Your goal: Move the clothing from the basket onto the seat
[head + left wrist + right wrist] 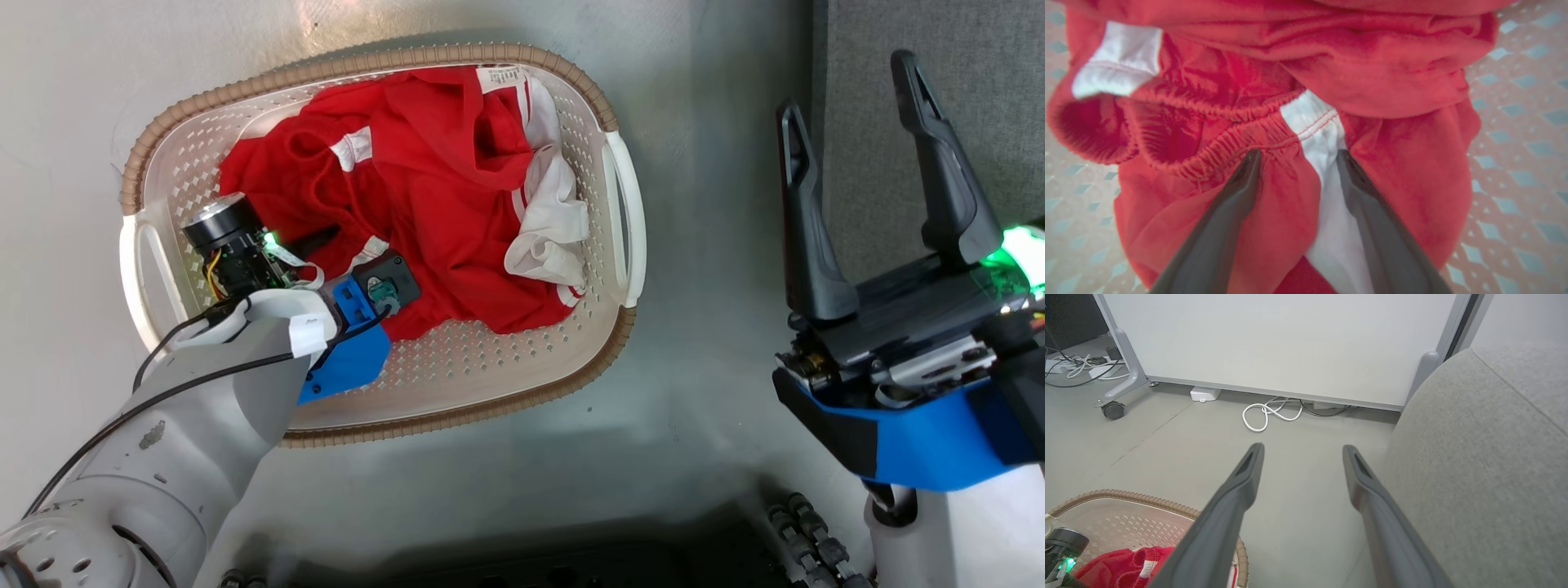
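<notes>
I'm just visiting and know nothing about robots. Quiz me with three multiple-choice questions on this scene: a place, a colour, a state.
1. Where does the soft red clothing with white trim lie?
A. In the cream perforated plastic basket.
B. On the grey sofa cushion.
C. On the floor.

2. What colour is the basket's woven-look rim?
A. Blue.
B. Brown.
C. Black.

3. How does the left pincer stand?
A. Shut on cloth.
B. Shut and empty.
C. Open.

Answers: 1 A, the garments sit inside the basket's walls; 2 B, the rim is plainly brown; 3 C, its two dark fingers stand apart over the red cloth.
</notes>
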